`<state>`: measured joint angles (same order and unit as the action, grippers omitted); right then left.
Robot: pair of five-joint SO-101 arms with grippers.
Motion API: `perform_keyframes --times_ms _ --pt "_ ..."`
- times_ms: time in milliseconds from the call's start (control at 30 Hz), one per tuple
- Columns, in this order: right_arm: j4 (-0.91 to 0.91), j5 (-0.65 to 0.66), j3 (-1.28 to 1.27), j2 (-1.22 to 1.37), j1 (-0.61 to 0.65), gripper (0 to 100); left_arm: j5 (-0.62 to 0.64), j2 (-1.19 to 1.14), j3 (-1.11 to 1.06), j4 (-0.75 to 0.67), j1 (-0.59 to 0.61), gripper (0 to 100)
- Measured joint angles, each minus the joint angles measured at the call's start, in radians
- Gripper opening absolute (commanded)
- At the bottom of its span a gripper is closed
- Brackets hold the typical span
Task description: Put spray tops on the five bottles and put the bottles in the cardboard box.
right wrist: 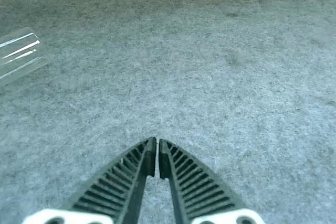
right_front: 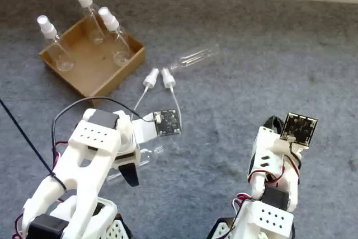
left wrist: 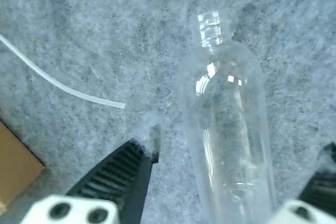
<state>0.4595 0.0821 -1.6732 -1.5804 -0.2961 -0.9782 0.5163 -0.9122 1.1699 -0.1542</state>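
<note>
A clear capless bottle (left wrist: 228,129) lies on the grey carpet between the open fingers of my left gripper (left wrist: 239,153), its threaded neck pointing away from the gripper. From above, this bottle (right_front: 146,154) sits under the left arm. Two loose spray tops (right_front: 151,78) (right_front: 168,76) lie side by side with their tubes trailing toward the arms. A second capless bottle (right_front: 196,57) lies beyond them. The cardboard box (right_front: 103,85) holds three upright bottles with spray tops (right_front: 109,19). My right gripper (right wrist: 157,153) is shut and empty above bare carpet.
A thin white dip tube (left wrist: 63,87) lies near my left gripper, and a corner of the box (left wrist: 16,166) is close by. The second bottle's base (right wrist: 18,53) lies far ahead of the right gripper. Black cables (right_front: 84,103) loop over the left arm.
</note>
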Motion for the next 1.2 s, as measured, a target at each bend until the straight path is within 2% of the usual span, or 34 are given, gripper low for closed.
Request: perform_keyframes --times_ms 367,500,767,933,1033,1100,1200 --pt "0.000 0.000 0.000 0.000 0.000 1.2 -0.014 0.000 -0.083 -0.166 0.006 40" --pt "0.000 0.000 0.000 0.000 0.000 1.2 -0.014 -0.011 -0.083 -0.180 0.006 40" --pt "0.000 0.000 0.000 0.000 0.000 1.2 -0.014 -0.265 -0.026 -0.189 0.031 40" --pt "0.000 0.000 0.000 0.000 0.000 1.2 -0.012 -0.299 0.000 -0.189 0.032 40" --pt "0.000 0.000 0.000 0.000 0.000 1.2 0.048 -0.299 0.005 -0.189 0.032 40" --pt "0.000 0.000 0.000 0.000 0.000 1.2 0.066 -0.301 0.006 -0.189 0.032 37" --pt "0.000 0.000 0.000 0.000 0.000 1.2 0.075 -0.301 0.006 -0.189 0.032 25"
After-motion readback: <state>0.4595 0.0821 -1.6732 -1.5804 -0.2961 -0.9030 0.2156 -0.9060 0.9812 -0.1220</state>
